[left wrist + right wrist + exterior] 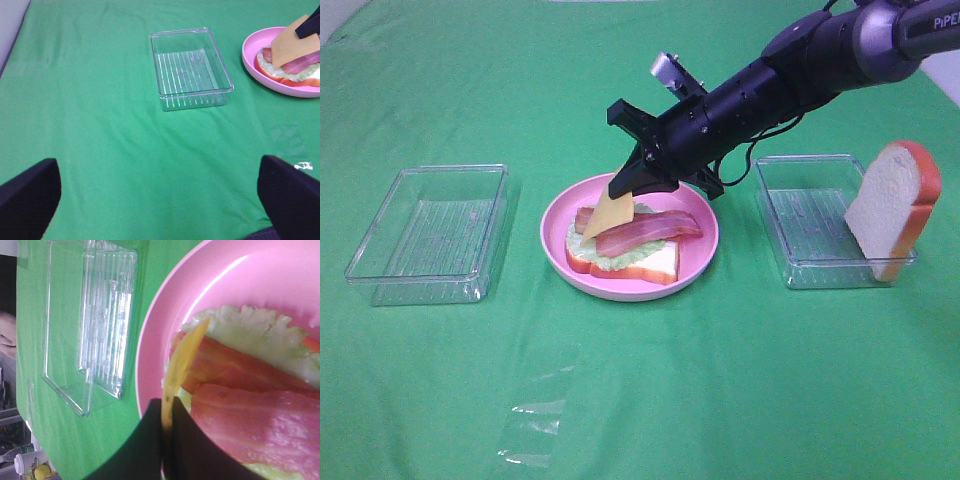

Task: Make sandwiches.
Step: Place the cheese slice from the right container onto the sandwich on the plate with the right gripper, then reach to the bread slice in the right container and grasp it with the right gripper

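**Right arm holds cheese over the plate**

Your right gripper [632, 187] reaches across to the middle of the bench [720, 380], jaws clenched on the top edge of the cheese [611, 213]. The cheese hangs tilted, its lower corner down on the lettuce.

The sandwich so far sits on the pink plate [560, 215], centre of the bench: bottom bread [660, 264], lettuce [620, 260] on it, bacon strips across the top. The second bread slice [892, 205] stands upright, leaning in the near right corner of the right tray [790, 200].

Your left gripper [160, 200] hovers above the green cloth at the near left, jaws released and wide apart, holding nothing. The left tray [430, 235] sits left of the plate, apart from it. A clear plastic scrap [535, 420] lies on the cloth near the front edge.
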Motion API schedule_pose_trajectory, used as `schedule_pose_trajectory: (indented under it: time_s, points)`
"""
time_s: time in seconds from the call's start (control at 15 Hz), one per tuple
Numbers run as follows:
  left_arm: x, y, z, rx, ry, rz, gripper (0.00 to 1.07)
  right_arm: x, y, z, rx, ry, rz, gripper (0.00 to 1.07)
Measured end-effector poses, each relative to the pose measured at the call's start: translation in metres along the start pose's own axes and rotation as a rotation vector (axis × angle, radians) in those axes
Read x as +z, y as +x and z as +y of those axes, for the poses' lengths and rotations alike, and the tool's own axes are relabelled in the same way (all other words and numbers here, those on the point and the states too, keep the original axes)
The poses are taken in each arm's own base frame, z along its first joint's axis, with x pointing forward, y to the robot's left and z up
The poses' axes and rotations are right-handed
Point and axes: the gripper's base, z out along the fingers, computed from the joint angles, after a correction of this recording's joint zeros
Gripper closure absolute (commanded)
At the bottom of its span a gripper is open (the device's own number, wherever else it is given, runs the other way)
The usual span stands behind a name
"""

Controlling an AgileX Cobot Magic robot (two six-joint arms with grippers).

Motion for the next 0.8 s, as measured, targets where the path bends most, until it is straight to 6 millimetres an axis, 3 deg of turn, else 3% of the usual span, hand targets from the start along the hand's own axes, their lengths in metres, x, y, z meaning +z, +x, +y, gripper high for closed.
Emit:
schedule_pose_trajectory:
  time_s: [0.13, 0.2, 0.27, 0.33, 0.4, 0.47, 0.53, 0.6, 0.73, 0.8]
  points:
    - [0.000, 0.000, 0.000, 0.000, 0.000, 0.000, 0.07, 0.000, 0.001, -0.002, 0.004, 0.017, 0.008, 0.98]
    - [0.000, 0.000, 0.000, 0.000, 0.000, 0.000, 0.07, 0.000, 0.001, -0.003, -0.006, 0.031, 0.015, 0.84]
    - [0.000, 0.000, 0.000, 0.000, 0.000, 0.000, 0.07, 0.000, 0.002, -0.004, -0.014, 0.041, 0.022, 0.64]
    - [0.000, 0.000, 0.000, 0.000, 0.000, 0.000, 0.07, -0.002, 0.003, -0.003, -0.029, 0.055, 0.035, 0.36]
    - [0.000, 0.000, 0.000, 0.000, 0.000, 0.000, 0.07, -0.003, 0.004, -0.003, -0.037, 0.063, 0.040, 0.26]
    - [0.000, 0.000, 0.000, 0.000, 0.000, 0.000, 0.07, -0.011, 0.004, 0.001, -0.071, 0.086, 0.048, 0.09]
    - [0.000, 0.000, 0.000, 0.000, 0.000, 0.000, 0.07, -0.021, 0.004, 0.006, -0.120, 0.121, 0.043, 0.08]
    - [0.000, 0.000, 0.000, 0.000, 0.000, 0.000, 0.07, -0.043, 0.004, 0.016, -0.166, 0.213, 0.027, 0.08]
    - [0.000, 0.000, 0.000, 0.000, 0.000, 0.000, 0.07, -0.060, 0.005, 0.022, -0.162, 0.298, 0.012, 0.08]
    - [0.000, 0.000, 0.000, 0.000, 0.000, 0.000, 0.07, -0.082, 0.008, 0.028, -0.176, 0.397, 0.006, 0.08]
